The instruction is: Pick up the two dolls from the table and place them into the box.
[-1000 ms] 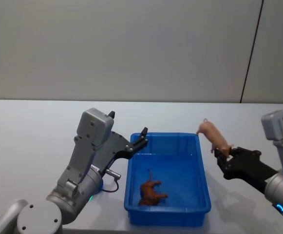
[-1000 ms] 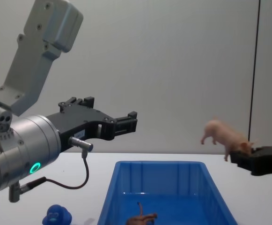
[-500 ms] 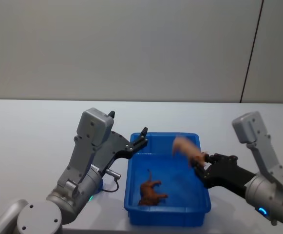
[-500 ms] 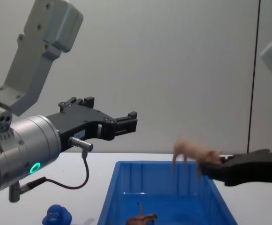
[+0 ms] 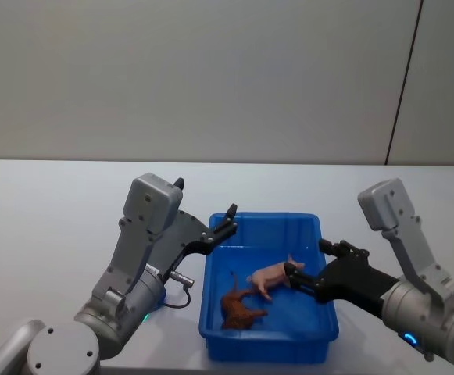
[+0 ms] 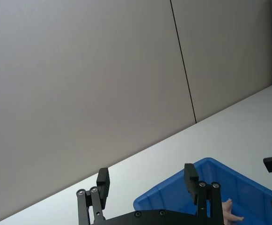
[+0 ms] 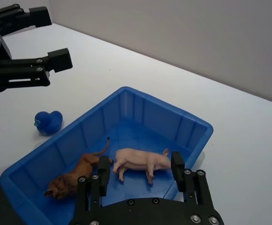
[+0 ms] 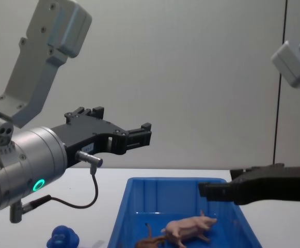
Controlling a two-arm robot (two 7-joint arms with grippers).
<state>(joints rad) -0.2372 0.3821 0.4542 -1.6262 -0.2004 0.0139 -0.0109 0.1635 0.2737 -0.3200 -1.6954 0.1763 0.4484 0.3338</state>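
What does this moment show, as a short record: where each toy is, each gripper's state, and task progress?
pale pink plastic pig: lying on the box floor, free of the fingers
slender brown plastic animal: in the box, beside the pig
rounded blue plastic figure: on the white table, left of the box
large bright blue plastic box: holds two toys
right gripper: open, above the pig
left gripper: open, empty, raised near the box's left rim
progress: two dolls in the box
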